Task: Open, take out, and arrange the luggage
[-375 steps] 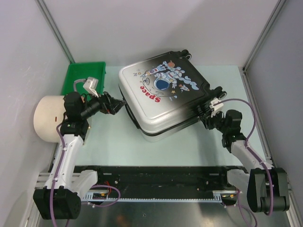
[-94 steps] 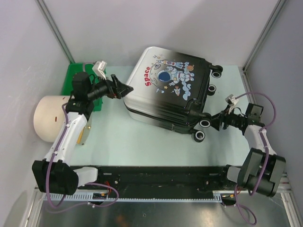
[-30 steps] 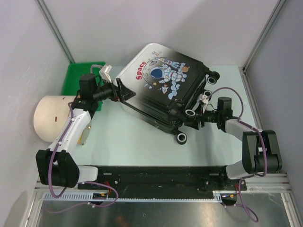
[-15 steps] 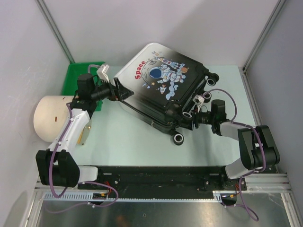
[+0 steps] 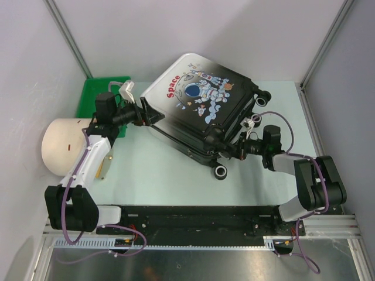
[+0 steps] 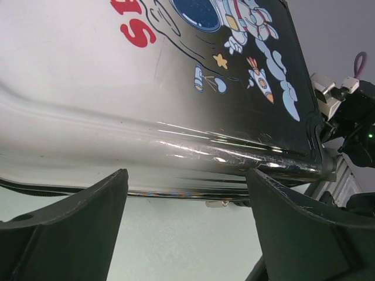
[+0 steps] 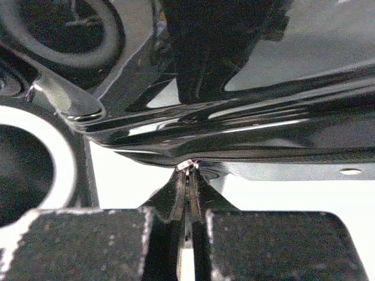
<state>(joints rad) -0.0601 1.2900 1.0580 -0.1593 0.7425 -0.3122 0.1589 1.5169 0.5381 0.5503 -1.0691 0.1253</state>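
Luggage (image 5: 202, 108) lies closed, askew by the table's (image 5: 152, 175) far edge. Left gripper (image 5: 151, 114) gapes wide at its white corner, holding nothing. Right gripper (image 7: 187, 170) is pinched tight at the seam; whether it holds anything we cannot tell. Risk: pulling drags the unbraced luggage.

The only writing that can be read is the word "Space" (image 5: 173, 86), printed in red letters on the white end of the luggage (image 5: 222, 111) lid. It runs at a slant just beside the cartoon astronaut (image 5: 202, 95) in the top view. The left wrist view catches only part of that same red lettering (image 6: 133, 26) at its upper edge, cut off by the frame and too incomplete to read as a word.
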